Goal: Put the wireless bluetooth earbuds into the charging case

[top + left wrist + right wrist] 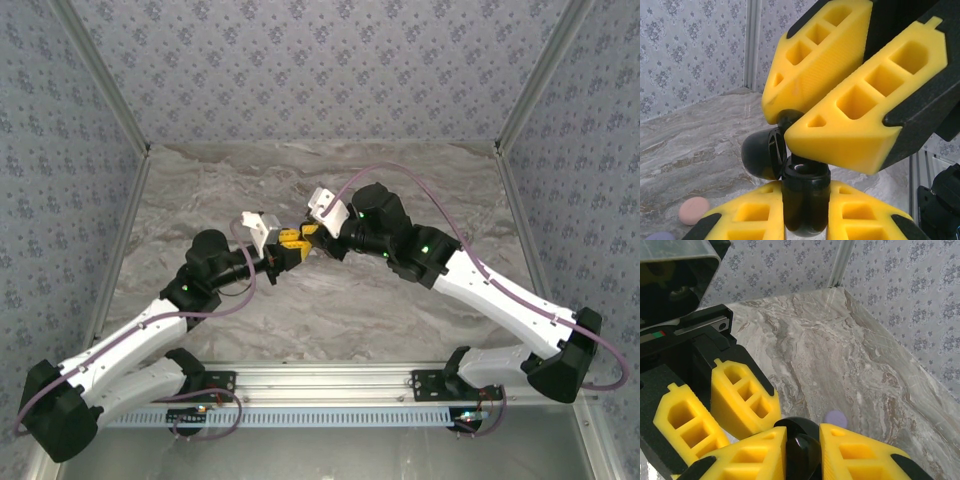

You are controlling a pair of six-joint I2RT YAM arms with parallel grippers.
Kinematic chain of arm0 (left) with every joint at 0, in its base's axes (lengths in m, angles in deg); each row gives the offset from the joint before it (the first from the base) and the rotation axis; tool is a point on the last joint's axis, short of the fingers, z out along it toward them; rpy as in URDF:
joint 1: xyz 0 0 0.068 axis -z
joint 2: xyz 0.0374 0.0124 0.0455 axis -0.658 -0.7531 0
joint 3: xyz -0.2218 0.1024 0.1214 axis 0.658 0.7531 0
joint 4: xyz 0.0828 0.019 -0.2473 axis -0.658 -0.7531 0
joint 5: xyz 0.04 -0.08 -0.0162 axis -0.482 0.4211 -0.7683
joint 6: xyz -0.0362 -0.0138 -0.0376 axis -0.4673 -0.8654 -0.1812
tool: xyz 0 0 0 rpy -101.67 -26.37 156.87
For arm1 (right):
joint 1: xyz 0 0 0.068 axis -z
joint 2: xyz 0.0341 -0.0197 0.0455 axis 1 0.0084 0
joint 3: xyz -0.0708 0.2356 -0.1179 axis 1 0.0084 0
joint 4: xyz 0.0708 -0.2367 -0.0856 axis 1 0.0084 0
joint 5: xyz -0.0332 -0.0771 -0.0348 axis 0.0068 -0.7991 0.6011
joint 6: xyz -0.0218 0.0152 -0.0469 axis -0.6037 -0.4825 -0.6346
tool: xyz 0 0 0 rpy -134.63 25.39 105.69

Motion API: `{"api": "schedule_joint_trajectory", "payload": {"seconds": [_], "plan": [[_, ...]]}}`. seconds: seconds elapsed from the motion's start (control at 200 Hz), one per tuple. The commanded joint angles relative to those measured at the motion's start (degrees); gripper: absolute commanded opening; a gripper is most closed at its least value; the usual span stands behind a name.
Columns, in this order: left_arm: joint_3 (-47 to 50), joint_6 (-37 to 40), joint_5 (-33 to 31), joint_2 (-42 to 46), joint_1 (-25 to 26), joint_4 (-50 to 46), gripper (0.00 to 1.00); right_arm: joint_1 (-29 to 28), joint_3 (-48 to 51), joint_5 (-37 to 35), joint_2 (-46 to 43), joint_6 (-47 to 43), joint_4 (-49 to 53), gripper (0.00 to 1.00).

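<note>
My left gripper (805, 200) is shut on a black charging case (806, 210), held upright above the table, its domed lid (757, 155) swung open to the left. From above, my right gripper (790, 120) comes down onto the case's open mouth, shut on a small black earbud (786, 117) that reaches into the opening. In the right wrist view the same glossy black earbud (807, 455) sits between my right gripper's (804, 440) jaws, with the lid (800, 424) just behind and the left fingers (745, 395) beside it. Both grippers meet at mid-table (300, 238).
A round pink disc (694, 210) and a lilac disc (660, 236) lie on the marble table below the left gripper. A lilac disc (835, 417) lies just beyond the right fingers. Patterned walls close in the table's back and sides.
</note>
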State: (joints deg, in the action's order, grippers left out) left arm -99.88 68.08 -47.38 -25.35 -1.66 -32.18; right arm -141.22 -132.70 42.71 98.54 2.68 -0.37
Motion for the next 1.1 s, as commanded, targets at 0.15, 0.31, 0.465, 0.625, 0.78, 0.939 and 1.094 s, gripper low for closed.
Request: {"api": "schedule_joint_trajectory", "payload": {"seconds": [0.15, 0.31, 0.465, 0.625, 0.78, 0.939, 1.094], "plan": [[-1.8, -0.3, -0.1, 0.0, -0.2, 2.0, 0.0, -0.3, -0.6, -1.4, 0.0, 0.1, 0.8, 0.24], [-1.5, -1.0, -1.1, -0.1, -0.1, 2.2, 0.0, 1.0, -1.6, 0.1, -0.6, 2.2, 0.6, 0.24], [-0.8, -1.8, -4.0, -0.2, -0.2, 2.3, 0.0, 5.7, -2.7, 4.6, -1.2, 9.0, 0.9, 0.24], [-0.8, -0.9, -10.8, -0.7, -0.2, -1.9, 0.0, 11.4, -3.4, 8.8, -1.2, 16.2, 3.7, 0.24], [0.1, -0.3, -17.0, -1.5, -0.3, -5.3, 0.0, 14.9, -2.9, 3.6, 1.3, 19.2, 12.2, 0.24], [0.8, 0.0, -18.7, -1.5, -0.2, -6.2, 0.0, 17.6, 1.3, -1.2, 6.5, 23.4, 18.7, 0.24], [0.4, 1.0, -19.9, -1.1, -0.2, -7.4, 0.0, 18.2, 8.6, -1.6, 11.1, 27.5, 17.7, 0.23]]}}
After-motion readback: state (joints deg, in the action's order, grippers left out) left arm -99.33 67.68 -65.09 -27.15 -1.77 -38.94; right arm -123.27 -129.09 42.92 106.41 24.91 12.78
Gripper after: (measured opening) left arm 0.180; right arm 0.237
